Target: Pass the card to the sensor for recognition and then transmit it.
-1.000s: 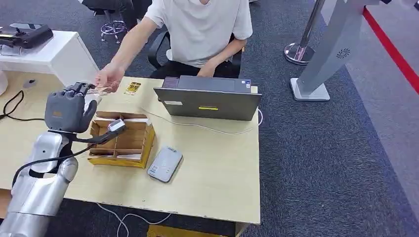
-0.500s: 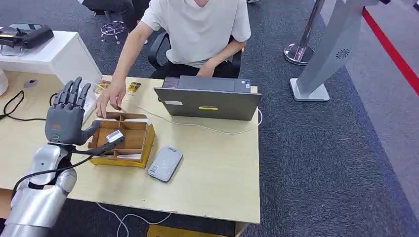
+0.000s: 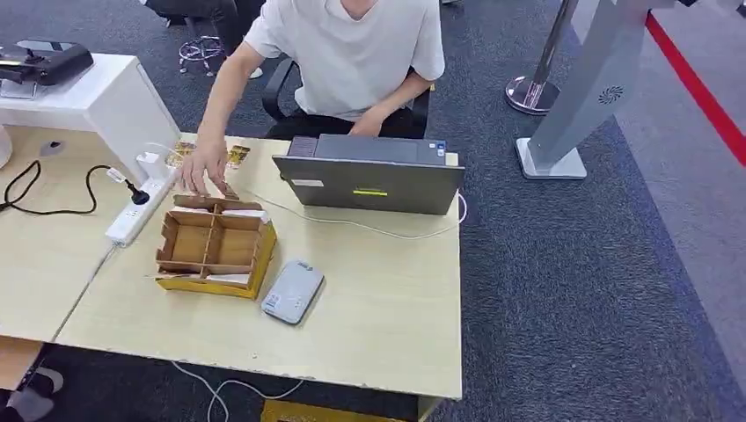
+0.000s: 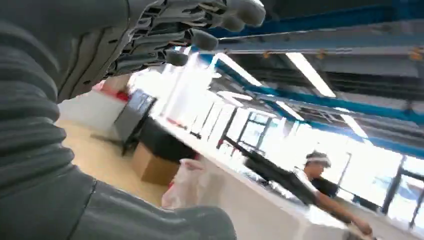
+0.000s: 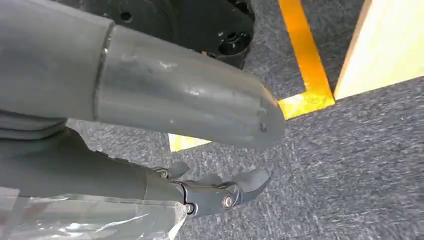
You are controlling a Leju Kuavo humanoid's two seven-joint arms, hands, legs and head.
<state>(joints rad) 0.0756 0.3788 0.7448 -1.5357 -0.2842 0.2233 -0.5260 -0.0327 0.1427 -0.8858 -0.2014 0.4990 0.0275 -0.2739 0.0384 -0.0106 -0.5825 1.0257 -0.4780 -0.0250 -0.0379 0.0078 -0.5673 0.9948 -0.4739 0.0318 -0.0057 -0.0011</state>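
Observation:
The grey card reader (image 3: 293, 291) lies flat on the wooden table (image 3: 378, 290), just right of a yellow cardboard divider box (image 3: 214, 246). A person's hand (image 3: 202, 169) reaches down at the box's far edge, with a small brownish card (image 3: 228, 190) at its fingertips. Two more yellow cards (image 3: 236, 156) lie on the table behind that hand. In the left wrist view my left hand (image 4: 100, 45) is raised with fingers (image 4: 200, 37) spread and nothing in it. My right hand (image 5: 150, 100) hangs over the carpet, holding nothing.
A grey laptop (image 3: 369, 180) stands at the table's far side with a cable running right. A white power strip (image 3: 136, 207) with a black plug lies left of the box. The person sits behind the table. A white cabinet (image 3: 88, 97) stands at far left.
My left arm and hand have dropped out of the head view. The person's hand has moved from my fingertips down to the box's far edge.

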